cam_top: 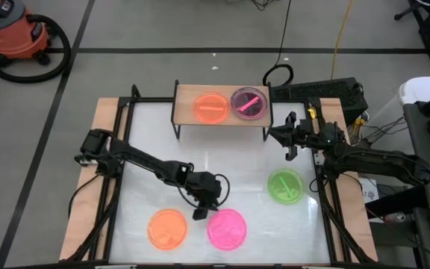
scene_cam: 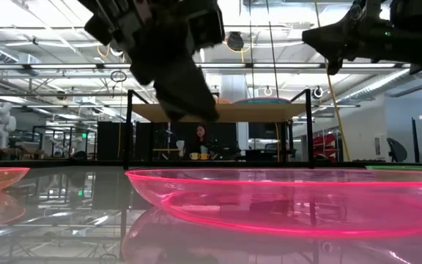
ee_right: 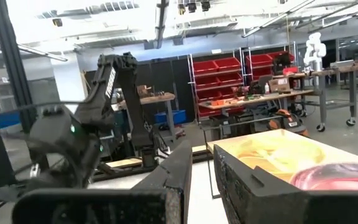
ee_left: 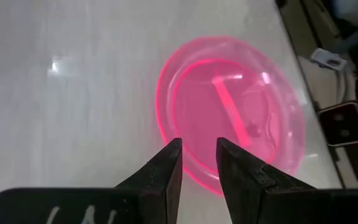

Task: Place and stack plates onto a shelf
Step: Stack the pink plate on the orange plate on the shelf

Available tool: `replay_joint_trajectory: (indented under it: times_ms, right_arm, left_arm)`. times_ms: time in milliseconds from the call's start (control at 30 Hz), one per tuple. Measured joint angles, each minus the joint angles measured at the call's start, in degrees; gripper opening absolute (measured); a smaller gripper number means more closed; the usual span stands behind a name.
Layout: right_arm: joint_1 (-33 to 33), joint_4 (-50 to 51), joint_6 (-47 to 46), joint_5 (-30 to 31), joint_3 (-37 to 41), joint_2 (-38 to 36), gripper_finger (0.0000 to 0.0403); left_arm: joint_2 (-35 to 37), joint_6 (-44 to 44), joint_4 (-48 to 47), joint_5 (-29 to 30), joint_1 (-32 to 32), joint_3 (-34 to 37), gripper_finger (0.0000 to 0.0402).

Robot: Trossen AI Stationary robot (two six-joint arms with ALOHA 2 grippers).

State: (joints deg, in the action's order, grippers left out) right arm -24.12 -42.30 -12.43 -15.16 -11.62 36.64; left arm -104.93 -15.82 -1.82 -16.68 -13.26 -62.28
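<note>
The wooden-topped shelf (cam_top: 222, 104) stands at the table's far edge. On it lie an orange plate (cam_top: 211, 107) and a pink-purple plate (cam_top: 248, 103), which may be a stack. On the white table lie a pink plate (cam_top: 226, 228), an orange plate (cam_top: 167, 228) and a green plate (cam_top: 285, 186). My left gripper (cam_top: 200, 210) hangs open by a narrow gap just above the pink plate's (ee_left: 229, 118) rim and, in the low view, clear of it (scene_cam: 193, 110). My right gripper (cam_top: 285, 139) is open and raised beside the shelf's right end (ee_right: 278, 152).
Black frame rails (cam_top: 125, 149) run along the table's sides. Cables and a black box (cam_top: 327, 93) lie beyond the shelf's right end. Bare table shows between the shelf and the plates (cam_top: 222, 161). A person (scene_cam: 196, 141) sits far behind the table.
</note>
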Motion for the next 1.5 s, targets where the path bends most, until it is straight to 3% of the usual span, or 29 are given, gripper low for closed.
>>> replay_joint_trajectory:
  times_ms: [267, 533, 1500]
  right_arm:
    - [0.67, 0.38, 0.24, 0.0, 0.0, 0.0, 0.005]
    - [0.67, 0.78, 0.24, 0.0, 0.0, 0.0, 0.005]
    - [0.65, 1.59, 1.14, 0.08, -0.04, 0.03, 0.005]
  left_arm:
    - [-3.52, -5.88, -0.01, 1.09, 1.02, 0.04, 0.0104]
    - [-6.14, -8.96, 0.43, -4.34, -0.01, 0.04, 0.0104]
    - [-8.49, -12.89, 4.87, -3.32, -1.45, 0.13, 0.0104]
